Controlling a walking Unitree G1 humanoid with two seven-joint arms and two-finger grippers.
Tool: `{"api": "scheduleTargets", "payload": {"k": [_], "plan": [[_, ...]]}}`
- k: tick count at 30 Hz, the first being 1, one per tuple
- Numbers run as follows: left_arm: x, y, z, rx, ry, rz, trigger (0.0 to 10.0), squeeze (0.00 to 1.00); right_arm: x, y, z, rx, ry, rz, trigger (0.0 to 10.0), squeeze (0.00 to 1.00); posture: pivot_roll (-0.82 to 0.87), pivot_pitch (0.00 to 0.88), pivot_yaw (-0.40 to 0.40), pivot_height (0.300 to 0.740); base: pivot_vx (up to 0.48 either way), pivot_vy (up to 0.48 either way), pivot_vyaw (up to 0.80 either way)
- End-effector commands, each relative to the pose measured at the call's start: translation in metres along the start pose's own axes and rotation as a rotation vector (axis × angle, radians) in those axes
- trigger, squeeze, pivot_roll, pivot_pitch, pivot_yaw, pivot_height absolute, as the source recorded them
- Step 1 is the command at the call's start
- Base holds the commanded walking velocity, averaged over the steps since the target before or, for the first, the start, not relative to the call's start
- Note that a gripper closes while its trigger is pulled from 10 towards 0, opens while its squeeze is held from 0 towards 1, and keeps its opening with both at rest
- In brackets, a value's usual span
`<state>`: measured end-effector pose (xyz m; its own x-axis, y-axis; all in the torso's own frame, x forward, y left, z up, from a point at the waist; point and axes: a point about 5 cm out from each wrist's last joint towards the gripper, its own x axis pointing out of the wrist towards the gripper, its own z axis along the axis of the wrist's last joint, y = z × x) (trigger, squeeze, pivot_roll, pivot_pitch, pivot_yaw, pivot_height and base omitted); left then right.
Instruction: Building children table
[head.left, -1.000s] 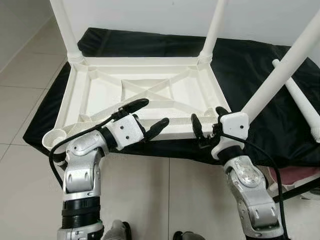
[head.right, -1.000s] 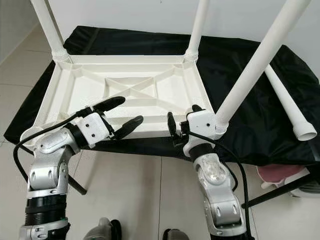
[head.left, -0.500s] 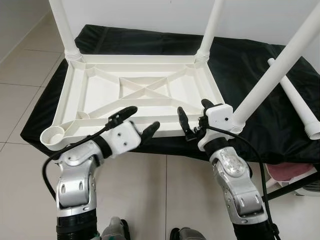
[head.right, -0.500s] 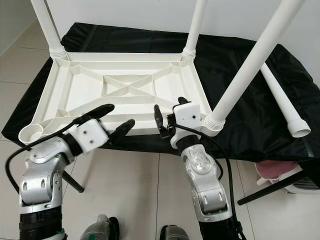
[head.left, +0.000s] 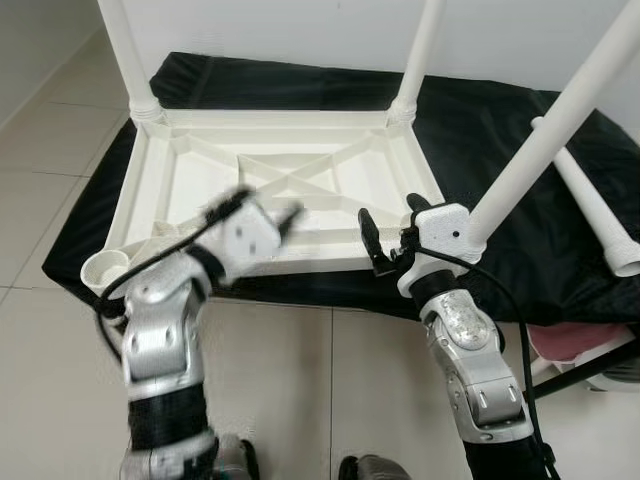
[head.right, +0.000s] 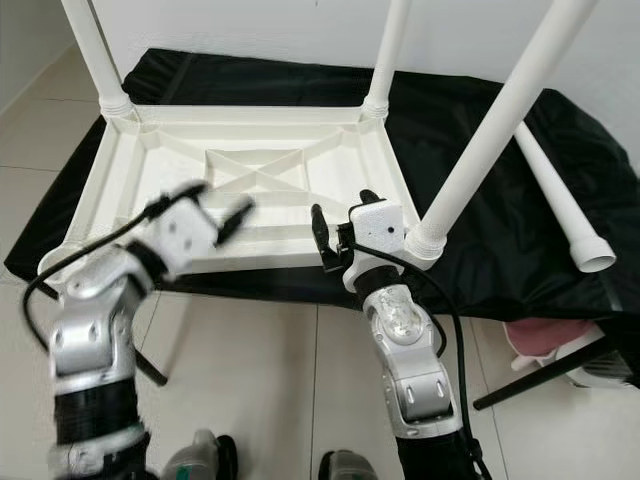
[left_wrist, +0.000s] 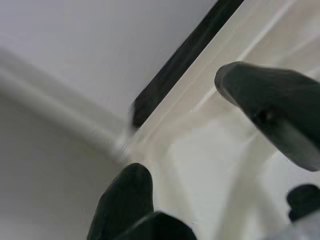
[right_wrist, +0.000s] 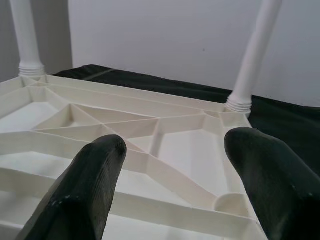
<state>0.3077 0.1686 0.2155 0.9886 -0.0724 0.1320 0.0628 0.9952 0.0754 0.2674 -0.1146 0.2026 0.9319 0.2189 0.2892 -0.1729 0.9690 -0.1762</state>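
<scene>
White plastic children's table (head.left: 270, 190) lies upside down on a black cloth (head.left: 500, 130) that covers the tabletop, its ribbed underside facing up with an X of ribs crossing the middle panel. Three legs stand fitted in its corners: one at the far left (head.left: 125, 50), one at the far right (head.left: 420, 50), and one at the near right (head.left: 560, 120), which leans up and out toward the right. The fourth corner, near left, carries an open round socket (head.left: 100, 268) with no leg in it. One loose leg (head.left: 590, 200) lies flat on the cloth to the right of the table, well apart from it, its wider end toward the near edge. Two grippers are at work along the table's near rim. The left gripper (head.right: 215, 205), blurred with motion, hangs over the near left part of the underside with its two fingers spread apart and nothing between them; the left wrist view looks between both dark fingers (left_wrist: 270, 112) at the pale ribs below. The right gripper (head.left: 385, 232) sits just beside the base of the near-right leg, its two fingers (right_wrist: 90, 187) open and empty, pointing across the ribbed underside toward the two far legs. Pale floor tiles (head.left: 50, 170) lie beneath, and a white wall (head.right: 250, 25) stands behind the tabletop.
</scene>
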Motion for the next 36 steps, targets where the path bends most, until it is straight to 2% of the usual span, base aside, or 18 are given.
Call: {"api": "scheduleTargets", "payload": {"k": [1, 4, 6, 7, 11, 13, 14, 16, 18, 22, 24, 33, 36], "plan": [[-0.009, 0.010, -0.011, 0.000, 0.060, 0.143, 10.0, 0.00, -0.002, -0.001, -0.002, -0.007, 0.002, -0.012, 10.0, 0.00, -0.01, 0.096, -0.007, 0.740, 0.000, 0.000, 0.00], [-0.021, -0.002, -0.014, 0.041, 0.057, 0.058, 10.0, 0.00, -0.002, -0.001, -0.004, -0.006, 0.007, -0.016, 10.0, 0.00, -0.01, 0.096, -0.007, 0.740, 0.000, 0.000, 0.00], [-0.021, -0.002, -0.014, 0.041, 0.057, 0.058, 10.0, 0.00, -0.002, -0.001, -0.004, -0.006, 0.007, -0.016, 10.0, 0.00, -0.01, 0.096, -0.007, 0.740, 0.000, 0.000, 0.00], [-0.028, -0.015, -0.016, 0.032, 0.036, -0.035, 10.0, 0.00, -0.002, -0.001, -0.004, -0.005, 0.009, -0.016, 10.0, 0.00, 0.00, 0.095, -0.012, 0.740, 0.000, 0.000, 0.00], [-0.030, -0.024, -0.015, -0.012, 0.018, -0.089, 10.0, 0.00, -0.002, -0.001, -0.005, -0.004, 0.010, -0.016, 10.0, 0.00, 0.00, 0.094, -0.013, 0.740, 0.000, 0.000, 0.00], [-0.032, -0.031, -0.016, -0.171, 0.030, -0.110, 10.0, 0.00, -0.003, -0.001, -0.006, -0.003, 0.014, -0.016, 10.0, 0.00, -0.01, 0.080, -0.030, 0.740, 0.000, 0.000, 0.00], [-0.032, -0.031, -0.016, -0.171, 0.030, -0.110, 10.0, 0.00, -0.003, -0.001, -0.006, -0.003, 0.014, -0.016, 10.0, 0.00, -0.01, 0.080, -0.030, 0.740, 0.000, 0.000, 0.00], [-0.031, -0.037, -0.012, -0.291, 0.024, -0.111, 10.0, 0.00, -0.005, -0.001, -0.008, -0.001, 0.021, -0.017, 10.0, 0.00, -0.01, 0.065, -0.046, 0.740, 0.000, 0.000, 0.00], [-0.030, -0.040, -0.007, -0.323, 0.006, -0.111, 10.0, 0.00, -0.006, -0.001, -0.010, -0.001, 0.024, -0.018, 10.0, 0.00, 0.00, 0.058, -0.052, 0.740, 0.000, 0.000, 0.00], [-0.029, -0.042, 0.004, -0.342, -0.039, -0.121, 10.0, 0.00, -0.007, -0.002, -0.011, -0.002, 0.027, -0.017, 10.0, 0.00, 0.00, 0.053, -0.052, 0.740, 0.000, 0.000, 0.00], [-0.027, -0.040, 0.010, -0.310, -0.075, -0.129, 10.0, 0.00, -0.005, -0.001, -0.012, -0.001, 0.025, -0.019, 10.0, 0.00, 0.01, 0.046, -0.047, 0.740, 0.000, 0.000, 0.00], [-0.020, -0.040, 0.011, -0.252, -0.087, -0.146, 10.0, 0.00, -0.002, 0.002, -0.012, 0.004, 0.015, -0.024, 10.0, 0.00, 0.01, 0.046, -0.032, 0.740, 0.000, 0.000, 0.00], [-0.019, -0.040, 0.014, -0.292, -0.082, -0.153, 10.0, 0.00, -0.003, 0.002, -0.013, 0.004, 0.014, -0.027, 10.0, 0.00, 0.01, 0.049, -0.026, 0.740, 0.000, 0.000, 0.00]]}}
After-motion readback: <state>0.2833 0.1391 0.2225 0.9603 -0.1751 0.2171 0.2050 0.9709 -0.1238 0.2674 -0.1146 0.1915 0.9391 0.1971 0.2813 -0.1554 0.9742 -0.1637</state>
